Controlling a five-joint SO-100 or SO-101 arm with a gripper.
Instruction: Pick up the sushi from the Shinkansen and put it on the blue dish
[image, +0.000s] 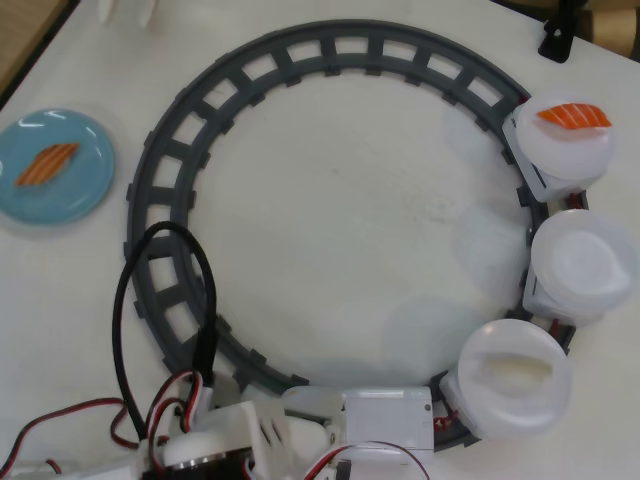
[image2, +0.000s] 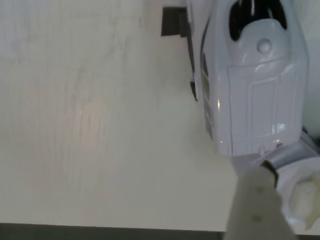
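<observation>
The Shinkansen (image2: 260, 100) fills the upper right of the wrist view, its white nose and black windshield pointing up. In the overhead view its three plate cars curve along the right of the track, and my arm covers the engine. The pale cream sushi (image: 518, 374) lies on the lowest white plate (image: 480, 395), the one nearest my arm. It also shows in the wrist view (image2: 305, 197) at the bottom right, just beside one pale finger (image2: 255, 210). My gripper (image: 312, 410) is at the bottom of the overhead view over the track; its jaws are not clear. The blue dish (image: 85, 195) at the far left holds an orange salmon piece (image: 47, 164).
The grey circular track (image: 160, 200) takes up most of the table. The top plate (image: 560, 150) carries another salmon piece (image: 573, 117); the middle plate (image: 585, 262) is bare. Black and red cables (image: 130, 330) loop over the track's lower left. A black clamp (image: 555, 40) stands at the top right.
</observation>
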